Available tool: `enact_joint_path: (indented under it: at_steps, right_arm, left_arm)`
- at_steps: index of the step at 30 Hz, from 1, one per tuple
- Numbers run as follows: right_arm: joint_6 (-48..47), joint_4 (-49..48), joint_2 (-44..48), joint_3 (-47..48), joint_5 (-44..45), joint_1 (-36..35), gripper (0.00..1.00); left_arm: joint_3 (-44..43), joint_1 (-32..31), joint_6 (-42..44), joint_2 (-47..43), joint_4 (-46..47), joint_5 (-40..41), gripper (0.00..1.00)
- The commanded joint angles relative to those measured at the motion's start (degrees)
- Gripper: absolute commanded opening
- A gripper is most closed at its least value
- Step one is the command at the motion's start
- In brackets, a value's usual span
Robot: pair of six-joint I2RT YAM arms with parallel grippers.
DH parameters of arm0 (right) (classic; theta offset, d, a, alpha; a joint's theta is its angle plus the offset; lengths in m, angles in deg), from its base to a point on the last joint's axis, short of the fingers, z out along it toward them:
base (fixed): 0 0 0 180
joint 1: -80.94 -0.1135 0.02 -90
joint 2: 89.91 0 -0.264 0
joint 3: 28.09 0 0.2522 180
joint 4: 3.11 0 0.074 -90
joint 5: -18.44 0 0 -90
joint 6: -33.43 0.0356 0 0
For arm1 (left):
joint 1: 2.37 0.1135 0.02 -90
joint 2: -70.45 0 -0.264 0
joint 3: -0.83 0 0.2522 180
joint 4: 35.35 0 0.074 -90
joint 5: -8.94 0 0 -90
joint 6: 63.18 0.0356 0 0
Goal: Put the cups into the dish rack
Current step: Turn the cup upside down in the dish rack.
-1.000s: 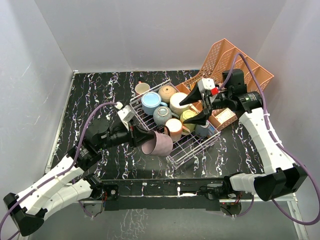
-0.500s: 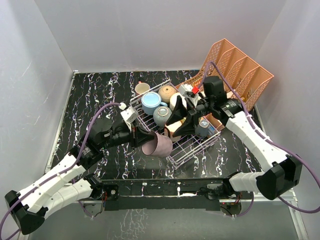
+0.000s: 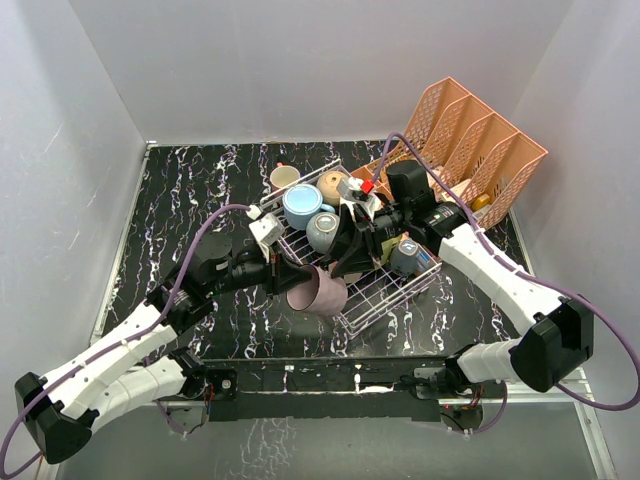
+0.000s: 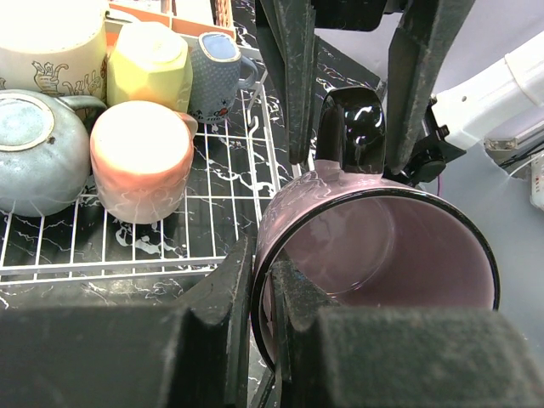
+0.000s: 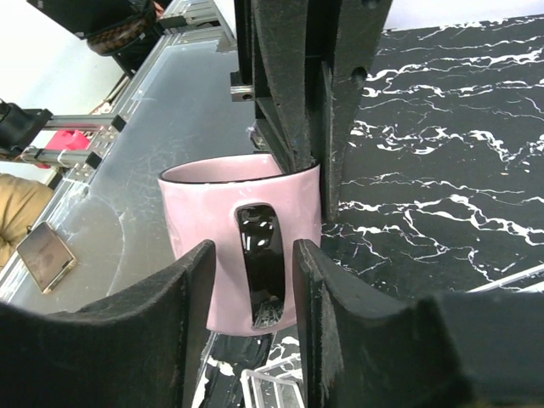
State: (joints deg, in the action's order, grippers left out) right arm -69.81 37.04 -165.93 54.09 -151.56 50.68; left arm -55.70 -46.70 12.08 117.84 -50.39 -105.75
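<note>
Left pincer [image 4: 262, 285] clamps glossy mauve mug [image 4: 340, 229] by its rim; right pincer [image 5: 253, 263], part-open, straddles the black handle [image 4: 350, 127], seemingly untouching.

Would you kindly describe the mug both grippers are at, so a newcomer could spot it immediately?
Find the wire dish rack in the middle of the marbled black table. At its near-left edge the left gripper pinches the rim of a mauve mug. Unlike the mugs in the rack, it has a black handle, which the right gripper straddles.
</note>
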Motion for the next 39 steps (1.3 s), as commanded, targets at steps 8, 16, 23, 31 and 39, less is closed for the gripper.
enact_joint_path:
  at_steps: [8,16,23,31,39]
  right_arm:
    - [-2.9,0.4,-0.2,0.8,2.7,-0.6,0.25]
    - [2.4,-4.3,0.0,0.6,-4.1,0.1,0.08]
    - [16.6,-18.3,0.2,-0.9,-7.4,3.5,0.08]
    - [29.4,-31.4,0.0,-4.7,-6.5,5.5,0.08]
    - [32.1,-32.6,-0.8,-5.3,-2.0,7.1,0.08]
  left_arm:
    - [-3.2,0.0,-0.9,-1.6,6.8,-0.6,0.00]
    - [-1.7,0.0,-2.8,-1.2,8.3,1.3,0.00]
    - [0.7,0.1,-6.5,-2.2,10.6,4.6,0.35]
    - [-1.3,0.0,-5.4,-5.4,4.5,9.6,0.57]
    - [-0.9,0.1,-9.9,-11.8,2.2,11.8,0.66]
